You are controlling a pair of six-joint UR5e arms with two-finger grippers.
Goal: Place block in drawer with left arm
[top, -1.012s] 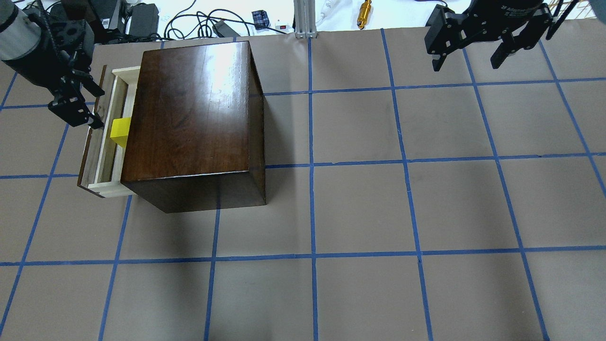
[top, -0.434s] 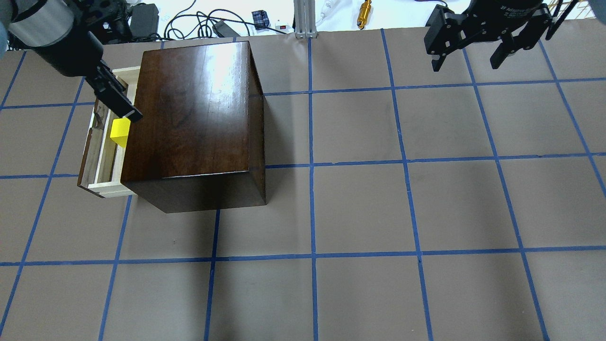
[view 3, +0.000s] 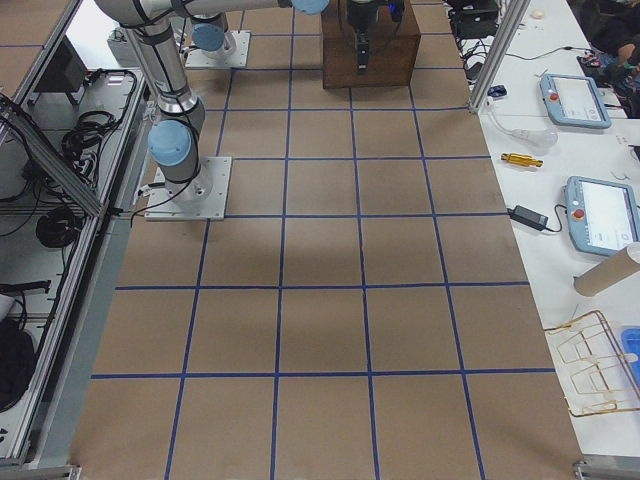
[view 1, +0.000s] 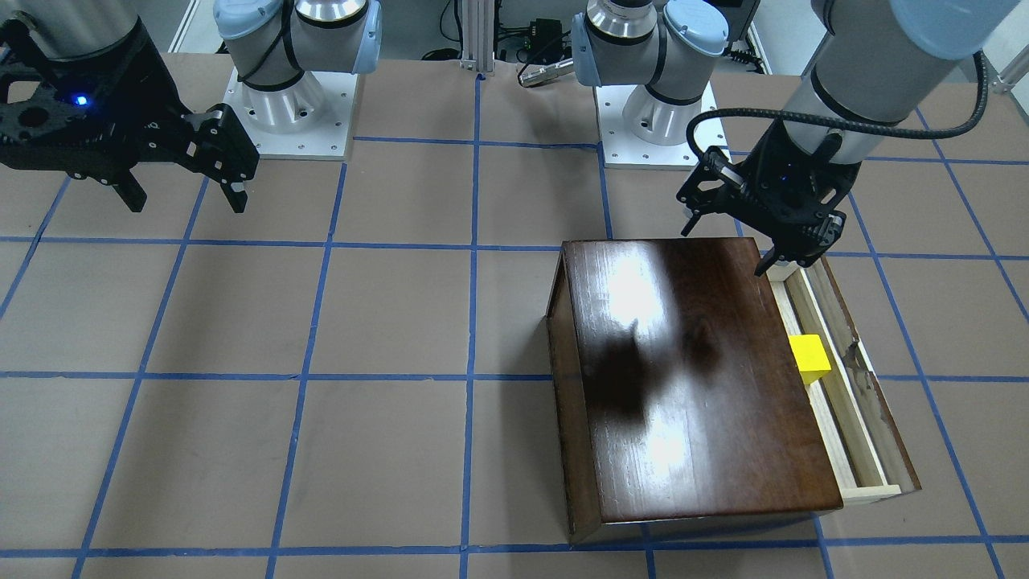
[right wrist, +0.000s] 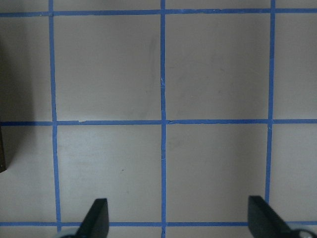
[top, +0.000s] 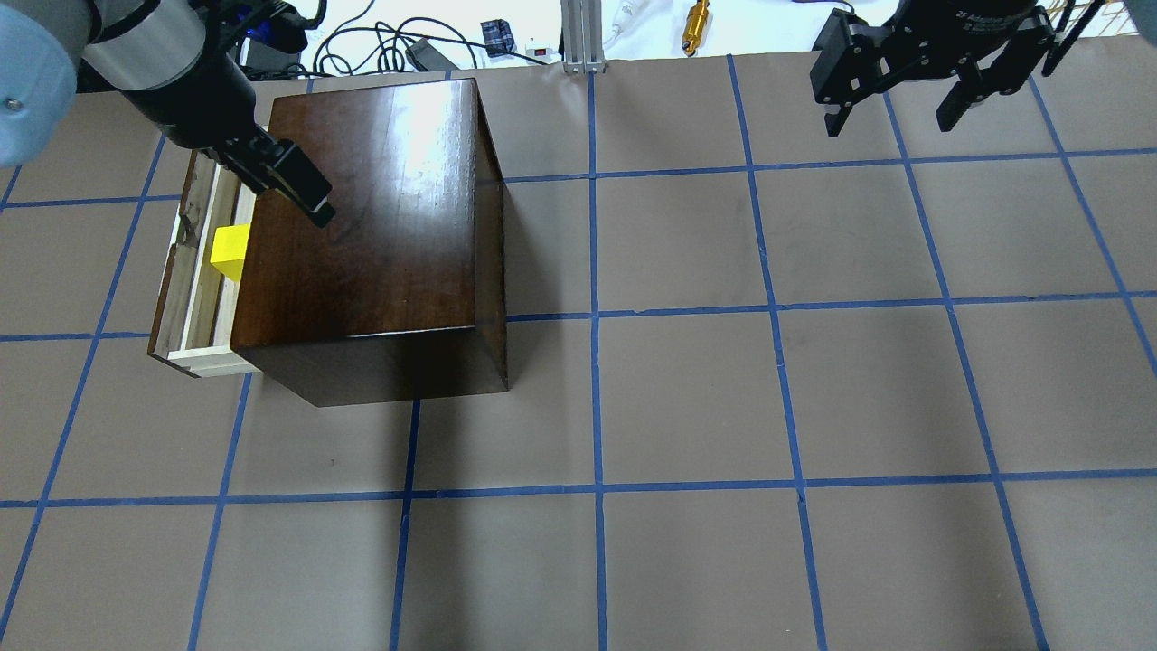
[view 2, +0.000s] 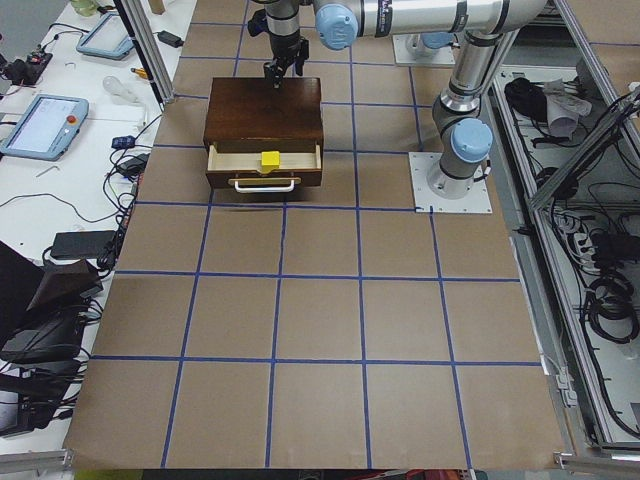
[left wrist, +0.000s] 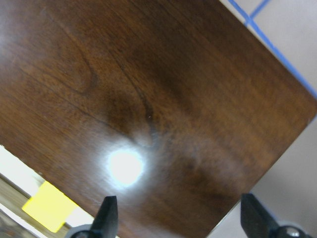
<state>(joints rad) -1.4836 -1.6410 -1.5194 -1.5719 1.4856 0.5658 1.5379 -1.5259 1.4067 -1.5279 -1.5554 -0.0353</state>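
The yellow block [top: 230, 253] lies in the open drawer [top: 192, 298] of pale wood, which sticks out of the left side of the dark-brown box [top: 380, 208]. The block also shows in the front view [view 1: 809, 358] and at the lower left of the left wrist view [left wrist: 49, 206]. My left gripper [top: 312, 203] is open and empty, above the box top near its back left edge, apart from the block. Its fingers [left wrist: 106, 218] stand wide apart. My right gripper [top: 890, 122] is open and empty, high over the far right of the table.
The box stands on the left half of the brown mat with blue tape lines. Cables, power bricks and a brass part [top: 696, 25] lie beyond the far edge. The two arm bases [view 1: 288, 104] stand at the robot's side.
My left gripper has moved from beside the drawer's front panel to the right, across the drawer and over the box top. The block has stayed in the drawer. The right arm has not moved.
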